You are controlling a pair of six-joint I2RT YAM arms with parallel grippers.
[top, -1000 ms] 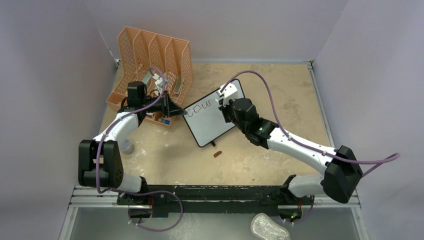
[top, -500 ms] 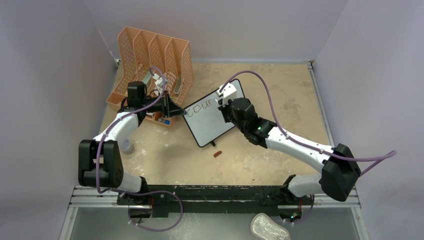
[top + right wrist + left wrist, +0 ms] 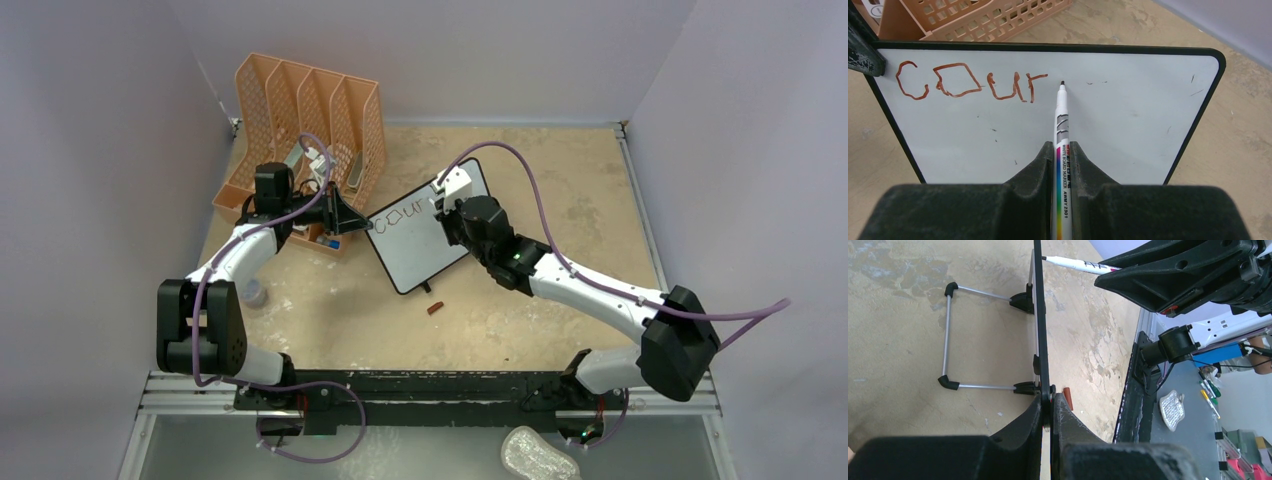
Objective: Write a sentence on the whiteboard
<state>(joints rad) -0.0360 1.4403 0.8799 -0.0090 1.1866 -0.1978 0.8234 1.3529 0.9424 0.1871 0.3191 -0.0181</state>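
Note:
The whiteboard (image 3: pixel 420 235) stands tilted at mid-table, and the left wrist view sees it edge-on (image 3: pixel 1039 315). My left gripper (image 3: pixel 368 226) is shut on its left edge (image 3: pixel 1048 400). On the board (image 3: pixel 1098 125) the sentence (image 3: pixel 968 85) reads only "cour", in reddish-brown strokes along the top. My right gripper (image 3: pixel 1063 150) is shut on a white marker (image 3: pixel 1061 130). The marker's dark tip sits just right of the "r", at or very near the board surface. From above, the right gripper (image 3: pixel 447 208) hovers at the board's upper right.
An orange perforated file organizer (image 3: pixel 300 110) stands behind the left arm. A small reddish-brown cap (image 3: pixel 435 308) lies on the table below the board. The board's wire stand (image 3: pixel 948 335) reaches out behind it. A small clear cup (image 3: pixel 255 292) sits by the left arm.
The right arm has edged slightly to the left with the marker. The writing reads the same, and the left arm has not moved.

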